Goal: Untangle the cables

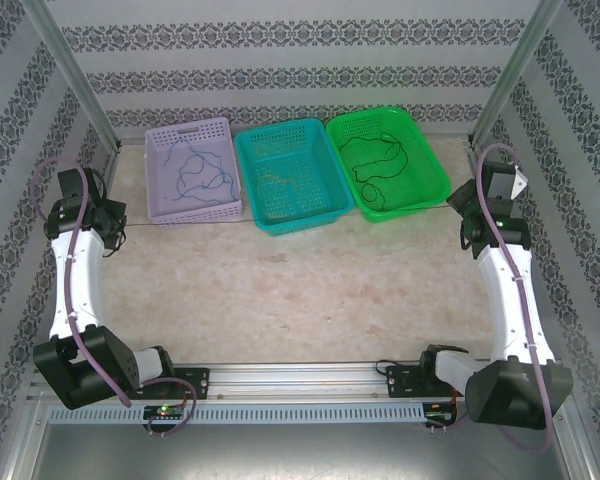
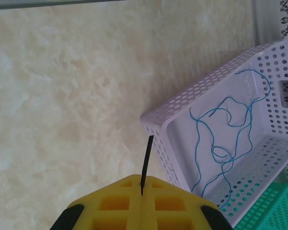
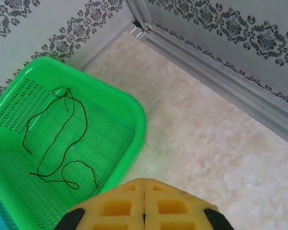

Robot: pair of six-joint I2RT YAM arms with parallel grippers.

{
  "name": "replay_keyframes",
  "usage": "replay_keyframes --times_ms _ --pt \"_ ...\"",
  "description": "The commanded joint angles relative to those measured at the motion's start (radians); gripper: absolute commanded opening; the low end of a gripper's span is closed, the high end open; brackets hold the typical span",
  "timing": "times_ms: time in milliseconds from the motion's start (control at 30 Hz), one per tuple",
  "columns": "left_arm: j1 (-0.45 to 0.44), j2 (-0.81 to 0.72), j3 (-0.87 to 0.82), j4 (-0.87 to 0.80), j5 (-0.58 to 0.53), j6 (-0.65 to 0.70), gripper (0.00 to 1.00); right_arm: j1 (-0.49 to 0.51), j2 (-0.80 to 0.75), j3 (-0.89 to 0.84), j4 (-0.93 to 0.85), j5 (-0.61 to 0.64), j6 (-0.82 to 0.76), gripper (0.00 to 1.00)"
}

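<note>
A blue cable (image 1: pixel 202 172) (image 2: pixel 225 143) lies looped in the lavender basket (image 1: pixel 180 130) (image 2: pixel 192 93). A black cable (image 1: pixel 380 160) (image 3: pixel 62 129) lies loose in the green basket (image 1: pixel 435 160) (image 3: pixel 134 110). A faint pale cable (image 1: pixel 280 180) rests in the teal basket (image 1: pixel 320 205). My left gripper (image 1: pixel 115 222) (image 2: pixel 141 179) hovers by the lavender basket's near corner, shut on a short black strand end (image 2: pixel 147 158) that sticks out past the jaws. My right gripper (image 1: pixel 458 205) (image 3: pixel 144 181) sits just right of the green basket, shut on a thin black strand.
The three baskets stand side by side along the back of the marble-pattern table (image 1: pixel 300 290). Metal frame posts (image 1: pixel 75 80) and patterned walls close in both sides. The teal basket's corner (image 2: pixel 278 206) touches the lavender one.
</note>
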Motion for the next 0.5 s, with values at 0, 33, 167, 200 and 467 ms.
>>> replay_keyframes --times_ms 0,33,167,200,467 --pt "0.016 -0.009 0.008 -0.05 -0.038 0.03 0.0 -0.012 0.005 0.041 0.037 0.011 0.021 0.0" --pt "0.017 -0.015 0.001 -0.05 -0.043 0.027 0.0 -0.013 0.01 0.043 0.038 0.01 0.027 0.0" --pt "0.017 -0.03 -0.014 -0.038 -0.049 0.025 0.0 -0.014 0.037 0.054 0.052 -0.017 0.047 0.0" --pt "0.018 -0.028 -0.015 -0.028 -0.026 0.026 0.0 -0.012 0.046 0.06 0.061 -0.036 0.044 0.0" --pt "-0.254 0.127 0.151 0.297 0.291 -0.058 0.0 0.098 0.16 0.162 0.127 -0.179 -0.059 0.0"
